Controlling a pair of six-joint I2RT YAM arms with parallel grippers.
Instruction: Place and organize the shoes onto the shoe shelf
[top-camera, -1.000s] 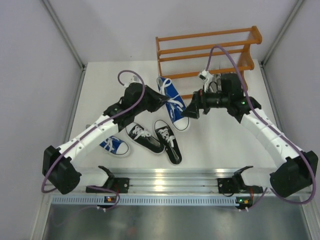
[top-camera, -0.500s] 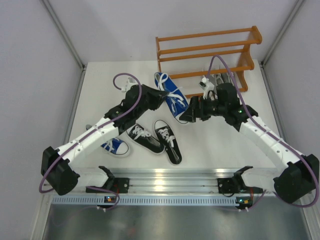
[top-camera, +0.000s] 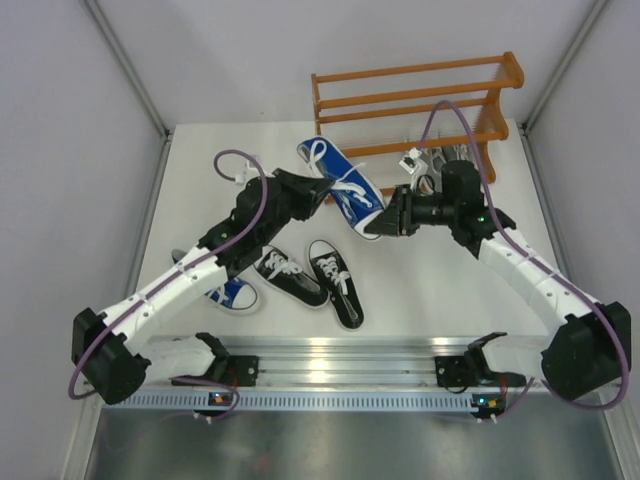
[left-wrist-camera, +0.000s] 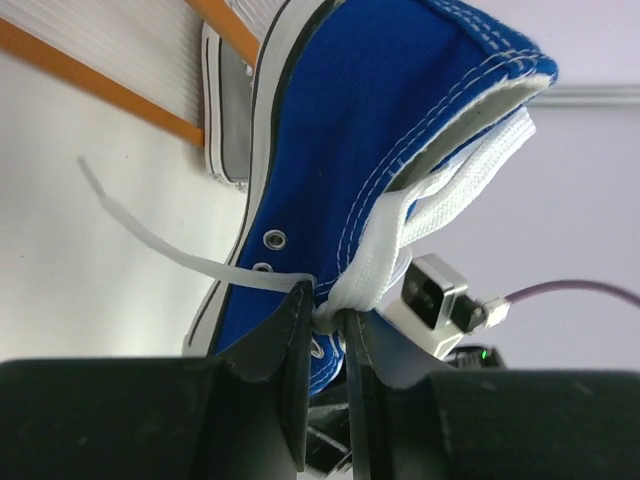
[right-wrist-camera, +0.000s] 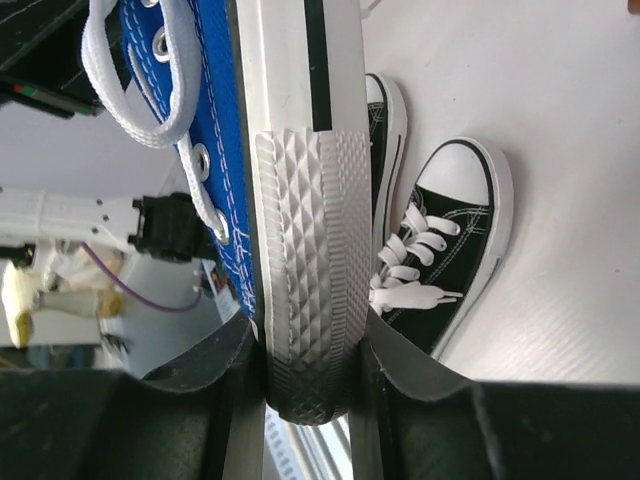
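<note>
A blue shoe (top-camera: 343, 186) with white laces is held off the table between both arms, in front of the orange shoe shelf (top-camera: 415, 98). My left gripper (top-camera: 322, 189) is shut on its laces and tongue (left-wrist-camera: 395, 250) near the eyelets. My right gripper (top-camera: 384, 222) is shut across the toe end, fingers pressed on both sides of the ribbed white sole (right-wrist-camera: 305, 250). Two black shoes (top-camera: 290, 275) (top-camera: 336, 283) lie side by side on the table below. A second blue shoe (top-camera: 234, 293) lies under the left arm. A grey shoe (top-camera: 441, 160) sits at the shelf's bottom tier, partly hidden by the right arm.
The shelf stands at the table's back right, close to the right wall. Both black shoes (right-wrist-camera: 452, 235) lie to the left of the held shoe's toe. A metal rail (top-camera: 340, 360) runs along the near edge between the arm bases.
The right gripper has come in from the right and shut on the blue shoe's toe. The left arm has carried the shoe up.
</note>
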